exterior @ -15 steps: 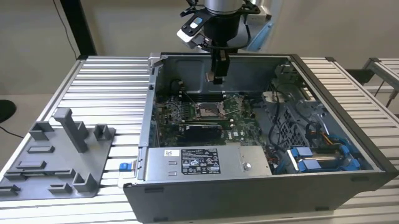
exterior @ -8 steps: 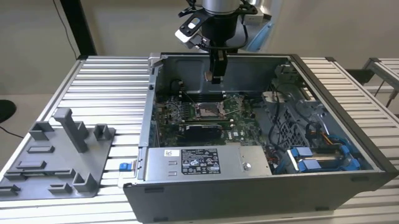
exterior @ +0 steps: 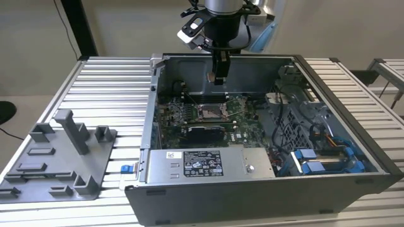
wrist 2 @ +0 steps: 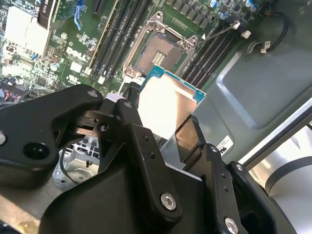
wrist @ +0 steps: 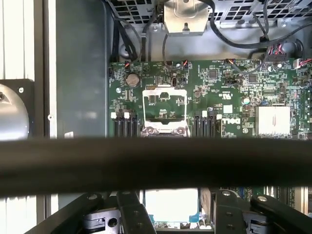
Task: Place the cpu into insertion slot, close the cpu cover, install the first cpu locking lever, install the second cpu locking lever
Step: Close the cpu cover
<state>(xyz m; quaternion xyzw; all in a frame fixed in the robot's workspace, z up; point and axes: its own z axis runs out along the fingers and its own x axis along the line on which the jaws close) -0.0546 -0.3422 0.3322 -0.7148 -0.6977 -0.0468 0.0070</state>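
Held the small flat square cpu point(wrist 2: 168, 105), silvery-grey on top with a blue-green rim, pinched by two opposite edges between the black fingers point(wrist 2: 187, 141) of the gripper point(wrist 2: 156, 117). Judged the edge grip as chosen to keep the pads off both faces and to hold the chip flat for seating.

Hung, in the exterior view, well above the green circuit board point(exterior: 167, 118) inside the open grey metal computer case point(exterior: 353, 184), pointing straight down. Judged that height as clearance over the case wall and the board parts.

Noted the small square insertion slot point(wrist 2: 158, 53), brownish pin field inside a silvery rim, below and apart from the chip, empty, pins bare. Noted the thin silvery metal cpu cover point(wrist 2: 173, 27) at one edge of the slot; raised or flat, could not tell. Noted a thin metal locking lever point(wrist 2: 219, 31) angled out beside the slot, judged released to free the slot for loading.

Found the case resting on the ribbed metal surface point(exterior: 107, 80), with the large grey labelled power-supply box point(exterior: 208, 163) well apart from the slot. Judged the first step as under way: chip gripped, not yet seated; cover and levers not yet closed.
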